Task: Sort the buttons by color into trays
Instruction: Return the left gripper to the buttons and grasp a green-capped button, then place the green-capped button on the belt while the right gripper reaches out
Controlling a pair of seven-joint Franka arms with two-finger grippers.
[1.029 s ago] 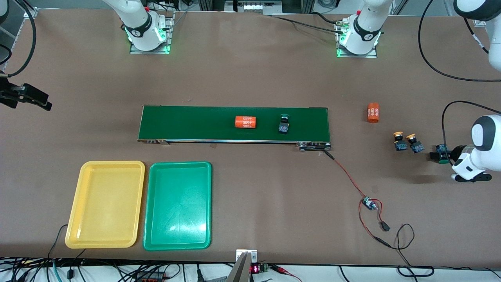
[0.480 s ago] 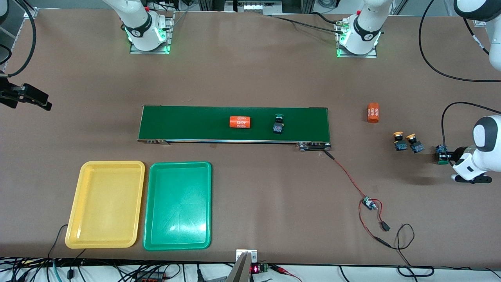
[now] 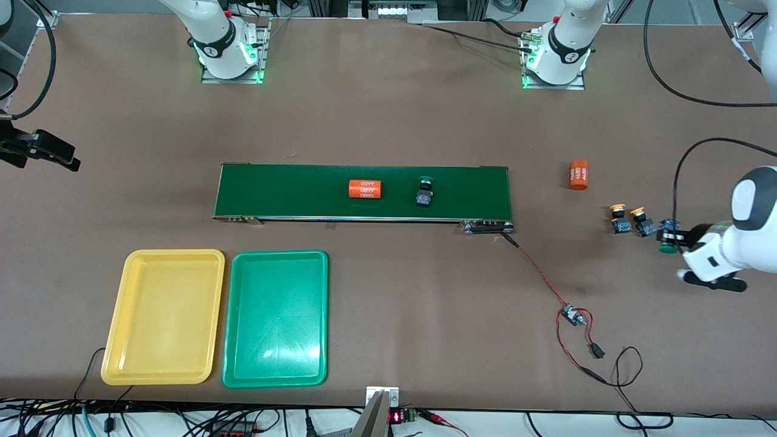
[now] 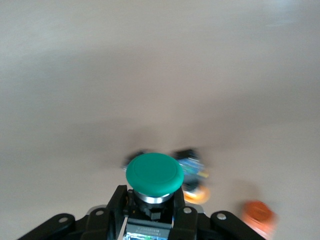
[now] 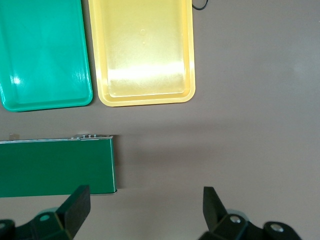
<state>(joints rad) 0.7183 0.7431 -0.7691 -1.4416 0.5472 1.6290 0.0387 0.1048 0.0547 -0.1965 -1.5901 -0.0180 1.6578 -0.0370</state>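
Observation:
My left gripper (image 3: 668,238) is shut on a green-capped button (image 4: 154,174), held low over the table at the left arm's end, next to two yellow-orange-capped buttons (image 3: 618,218) (image 3: 641,223) that lie on the table. Another green-capped button (image 3: 424,191) rides on the dark-green belt (image 3: 291,191). The yellow tray (image 3: 115,315) and the green tray (image 3: 322,315) lie side by side, nearer to the front camera than the belt, both empty. My right gripper (image 5: 145,197) hangs open with nothing between its fingers, high over the bare table off the belt's end, with the yellow tray (image 5: 187,50) off to one side of it.
One orange cylinder (image 3: 365,189) lies on the belt beside the green-capped button, another (image 3: 579,174) on the table near the yellow-capped buttons. A red-and-black wire with a small board (image 3: 570,314) runs from the belt's end toward the front edge.
My left gripper closed on the green-capped button and carried it toward the yellow-capped pair. The cylinder and button on the belt drifted toward the right arm's end.

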